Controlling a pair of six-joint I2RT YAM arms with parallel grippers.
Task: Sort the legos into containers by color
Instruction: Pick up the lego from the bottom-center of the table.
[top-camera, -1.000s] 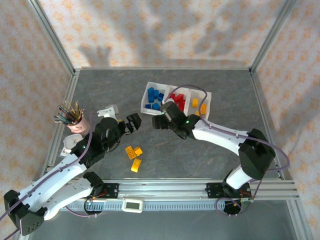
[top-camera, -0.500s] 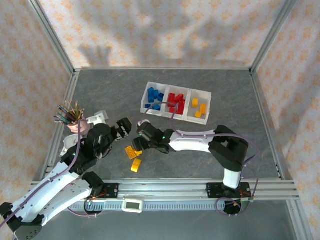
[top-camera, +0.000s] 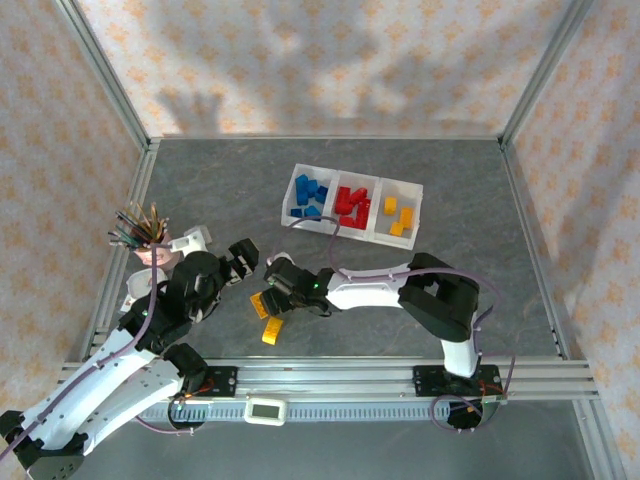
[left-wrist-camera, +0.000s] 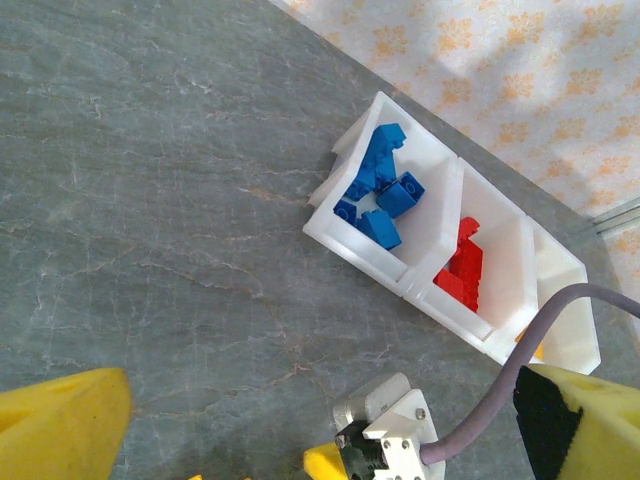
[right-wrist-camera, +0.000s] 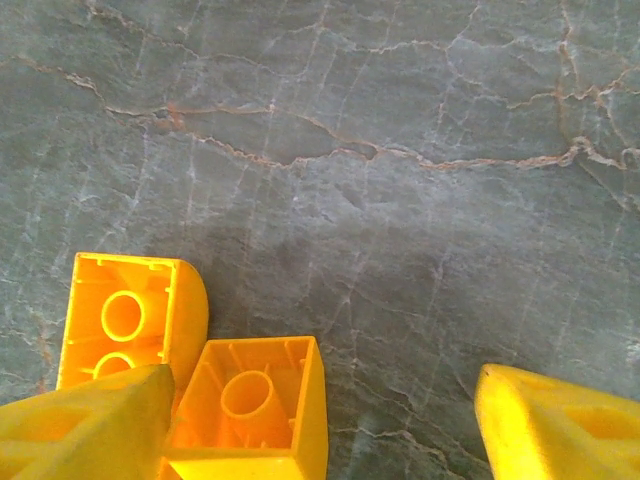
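Note:
The white tray (top-camera: 287, 216) holds blue legos (top-camera: 308, 196), red legos (top-camera: 351, 205) and yellow-orange legos (top-camera: 399, 215), one colour per compartment. Loose yellow-orange bricks lie near the front: a pair (top-camera: 262, 306) and one oblong brick (top-camera: 272, 331). My right gripper (top-camera: 270, 292) hangs open low over the pair. In the right wrist view, two upturned bricks (right-wrist-camera: 130, 318) (right-wrist-camera: 255, 400) lie by its left finger (right-wrist-camera: 85, 430), with my right gripper (right-wrist-camera: 325, 440) wide open. My left gripper (top-camera: 247, 258) is open and holds nothing. It (left-wrist-camera: 320, 430) looks towards the tray (left-wrist-camera: 430, 285).
A pink pencil cup (top-camera: 150, 245) stands at the left edge beside a small white object (top-camera: 192, 238). Metal frame rails border the table. In the left wrist view, my right arm's wrist and purple cable (left-wrist-camera: 395, 440) appear between my left gripper's fingers, but well below it.
My right arm swung from the tray toward the front left and came down over the yellow-orange bricks. My left gripper drew back a little to the left.

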